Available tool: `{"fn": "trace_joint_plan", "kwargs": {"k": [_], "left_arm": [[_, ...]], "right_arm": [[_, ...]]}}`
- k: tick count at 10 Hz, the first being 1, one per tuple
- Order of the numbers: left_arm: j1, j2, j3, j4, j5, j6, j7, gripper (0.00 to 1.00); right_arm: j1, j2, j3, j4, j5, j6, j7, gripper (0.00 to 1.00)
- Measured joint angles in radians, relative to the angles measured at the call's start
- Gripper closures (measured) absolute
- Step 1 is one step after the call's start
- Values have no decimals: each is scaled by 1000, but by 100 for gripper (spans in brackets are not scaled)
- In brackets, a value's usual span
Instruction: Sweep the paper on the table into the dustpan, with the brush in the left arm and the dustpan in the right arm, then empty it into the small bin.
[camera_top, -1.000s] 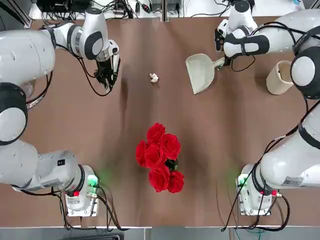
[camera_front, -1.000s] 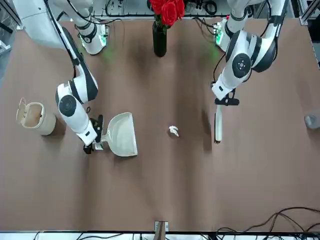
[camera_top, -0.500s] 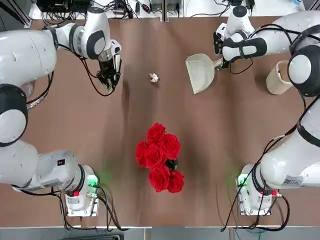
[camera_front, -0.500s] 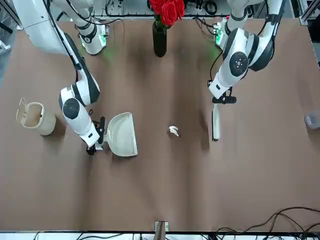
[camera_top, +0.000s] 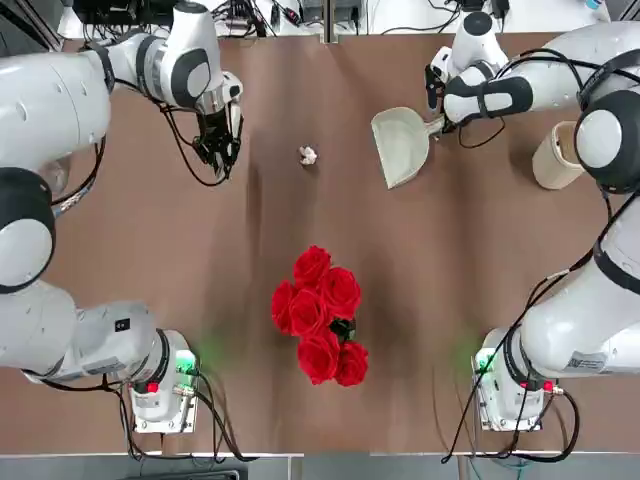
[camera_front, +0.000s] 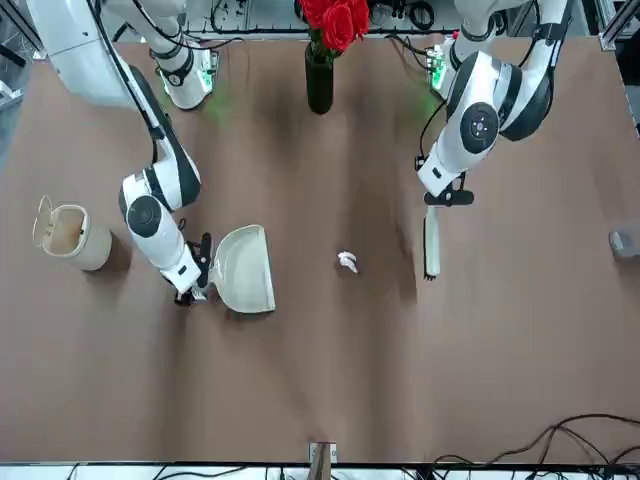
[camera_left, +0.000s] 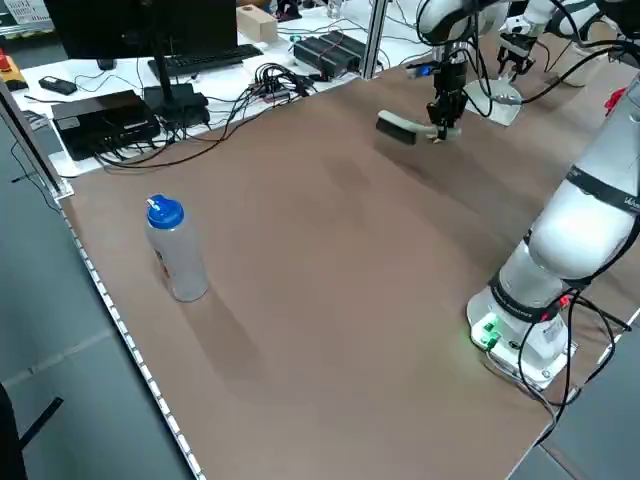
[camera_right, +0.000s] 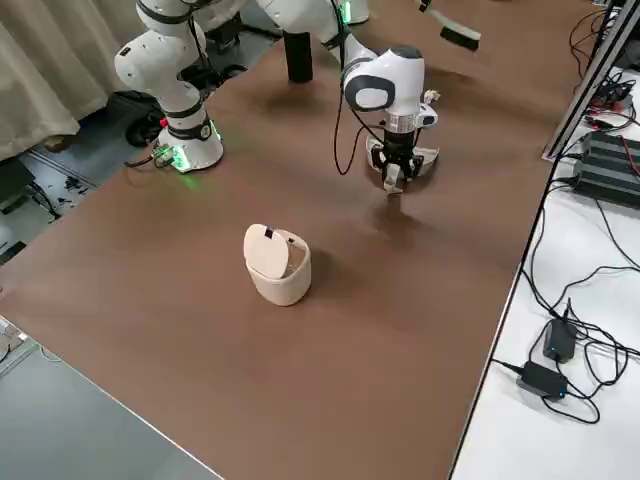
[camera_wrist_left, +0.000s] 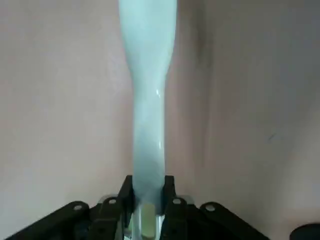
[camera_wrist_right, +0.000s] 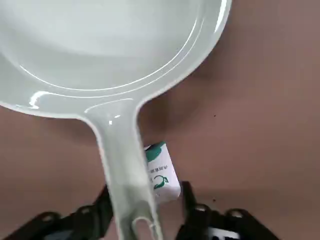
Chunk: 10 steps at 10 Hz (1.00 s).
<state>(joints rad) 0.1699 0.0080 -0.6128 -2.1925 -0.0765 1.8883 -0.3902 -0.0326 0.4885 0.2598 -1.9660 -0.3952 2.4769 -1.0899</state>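
Observation:
The paper (camera_top: 308, 155) (camera_front: 347, 262) is a small white ball lying on the table (camera_top: 420, 260) between the two arms. Left of it, my left gripper (camera_top: 217, 150) (camera_wrist_left: 147, 197) is shut on the pale handle of the brush (camera_front: 431, 242) (camera_wrist_left: 148, 95), which hangs well above the tabletop. Right of the paper the dustpan (camera_top: 402, 145) (camera_wrist_right: 100, 45) lies flat on the table. My right gripper (camera_front: 193, 283) (camera_wrist_right: 145, 200) sits at its stubby handle, fingers still partly open and closing around the handle. The small bin (camera_top: 556, 155) (camera_right: 276, 262) stands farther right, lid flap up.
A dark vase of red roses (camera_top: 320, 315) (camera_front: 320, 60) stands mid-table near the arm bases. A clear bottle with a blue cap (camera_left: 175, 250) is far off on the left side. Cables and a metal post (camera_top: 327, 20) line the far edge.
My right gripper's fingers are closing from wide open around the dustpan's handle. The left gripper with the brush has shifted slightly toward the far edge.

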Motion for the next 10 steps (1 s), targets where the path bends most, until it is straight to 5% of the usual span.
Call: {"fn": "trace_joint_plan", "kwargs": {"k": [1, 7, 10], "left_arm": [[2, 0, 0, 16, -10, -10, -4, 73], [-10, 41, -22, 88, -34, -27, -10, 73], [-101, 99, -41, 123, -34, -27, -103, 73]], "right_arm": [[1, 1, 0, -1, -1, -2, 0, 64], [14, -2, 5, 7, -10, -11, 9, 67], [46, -40, 47, 44, -63, -148, 86, 67]]}}
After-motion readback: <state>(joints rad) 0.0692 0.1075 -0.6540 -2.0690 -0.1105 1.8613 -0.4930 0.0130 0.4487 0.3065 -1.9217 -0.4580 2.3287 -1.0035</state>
